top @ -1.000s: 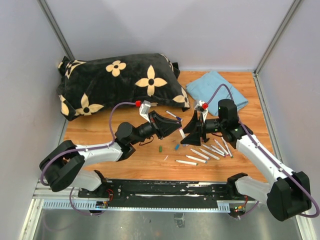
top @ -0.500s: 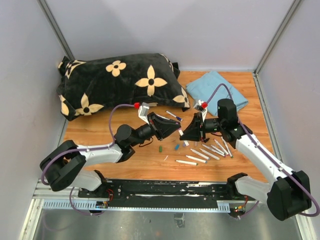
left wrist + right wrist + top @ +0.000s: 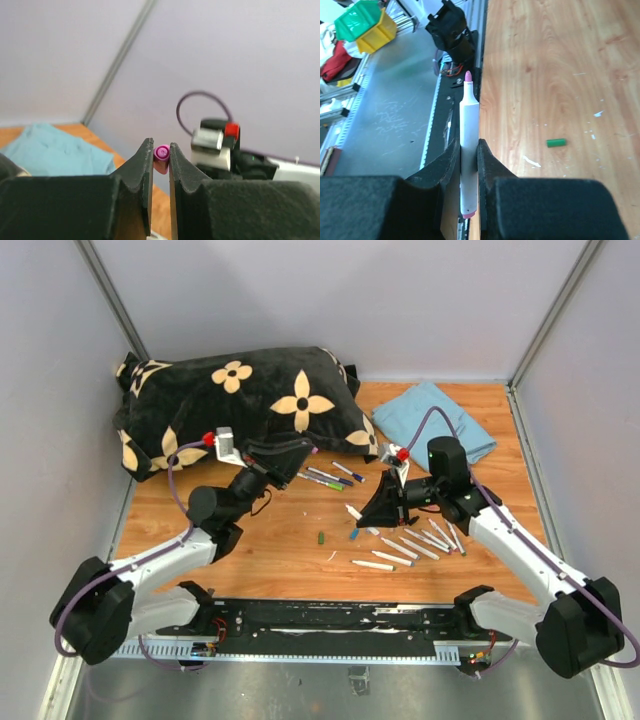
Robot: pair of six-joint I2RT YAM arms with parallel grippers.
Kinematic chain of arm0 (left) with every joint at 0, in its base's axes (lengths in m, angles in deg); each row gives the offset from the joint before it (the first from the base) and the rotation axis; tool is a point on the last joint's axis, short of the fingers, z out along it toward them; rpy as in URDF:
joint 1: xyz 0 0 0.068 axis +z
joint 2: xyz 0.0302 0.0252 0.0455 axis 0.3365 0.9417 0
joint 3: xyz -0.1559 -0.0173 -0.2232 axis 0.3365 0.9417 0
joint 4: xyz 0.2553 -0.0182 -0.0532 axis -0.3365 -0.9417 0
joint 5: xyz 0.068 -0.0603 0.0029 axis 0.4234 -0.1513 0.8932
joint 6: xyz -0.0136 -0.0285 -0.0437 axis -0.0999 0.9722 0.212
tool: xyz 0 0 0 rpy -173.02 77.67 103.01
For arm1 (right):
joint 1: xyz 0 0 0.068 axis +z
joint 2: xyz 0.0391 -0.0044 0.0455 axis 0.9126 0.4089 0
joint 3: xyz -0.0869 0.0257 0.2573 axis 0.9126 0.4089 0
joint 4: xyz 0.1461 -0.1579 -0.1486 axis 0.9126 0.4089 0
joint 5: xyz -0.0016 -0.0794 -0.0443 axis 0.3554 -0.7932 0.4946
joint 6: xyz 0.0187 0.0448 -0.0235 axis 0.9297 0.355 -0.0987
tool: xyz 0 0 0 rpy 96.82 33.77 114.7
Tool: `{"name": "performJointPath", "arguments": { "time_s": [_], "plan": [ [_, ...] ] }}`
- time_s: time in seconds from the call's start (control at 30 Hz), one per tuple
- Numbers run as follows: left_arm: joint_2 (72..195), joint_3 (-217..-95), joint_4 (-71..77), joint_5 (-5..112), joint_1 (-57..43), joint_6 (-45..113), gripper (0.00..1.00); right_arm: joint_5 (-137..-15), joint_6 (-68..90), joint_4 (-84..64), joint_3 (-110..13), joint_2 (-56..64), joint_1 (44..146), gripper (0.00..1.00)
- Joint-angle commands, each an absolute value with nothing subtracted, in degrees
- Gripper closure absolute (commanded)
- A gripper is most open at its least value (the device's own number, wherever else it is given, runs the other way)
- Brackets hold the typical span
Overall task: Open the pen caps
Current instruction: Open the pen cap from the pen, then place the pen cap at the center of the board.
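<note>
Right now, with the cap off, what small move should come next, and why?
Probably lower the left hand and release the pink cap onto the table: it is pinched there, while the right hand holds the bare pink-tipped pen.

No writing, label, brand, number or sign can be read on anything here.

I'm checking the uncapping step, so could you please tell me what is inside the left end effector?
A pink-purple pen cap is pinched in the left end effector. Only its round end shows; the jaws cover the rest of its body, and no pen barrel is visible in it.
</note>
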State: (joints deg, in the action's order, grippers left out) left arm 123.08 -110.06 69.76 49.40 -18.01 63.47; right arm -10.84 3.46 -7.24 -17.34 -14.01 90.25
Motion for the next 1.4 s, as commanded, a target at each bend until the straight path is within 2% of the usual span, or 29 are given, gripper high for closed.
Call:
{"name": "performJointPath", "arguments": {
  "time_s": [0.0,0.47,0.8,1.2,1.27,1.37],
  "plan": [
    [118.9,-110.2,73.5,56.2,-15.0,63.5,1.0,-6.6,1.5,-2.8,-16.8,-14.1,91.6,0.99],
    [109.8,-103.9,63.7,54.8,-12.9,62.9,1.0,-11.6,-7.1,4.7,-16.9,-15.4,94.2,0.99],
    [99.0,-96.5,48.9,54.5,-12.9,62.0,1.0,-21.9,-17.4,13.3,-17.6,-14.0,101.6,0.97],
    [90.5,-88.5,35.2,57.2,-13.0,66.2,0.99,-35.4,-19.1,17.7,-19.2,-7.6,110.0,0.97],
    [90.2,-88.1,32.6,58.1,-13.0,67.3,1.0,-38.7,-19.1,17.9,-19.2,-6.0,112.2,0.97],
    [90.5,-87.8,29.1,59.8,-12.9,69.3,1.0,-42.8,-17.9,17.2,-18.4,-4.1,115.1,0.89]
  ]
}}
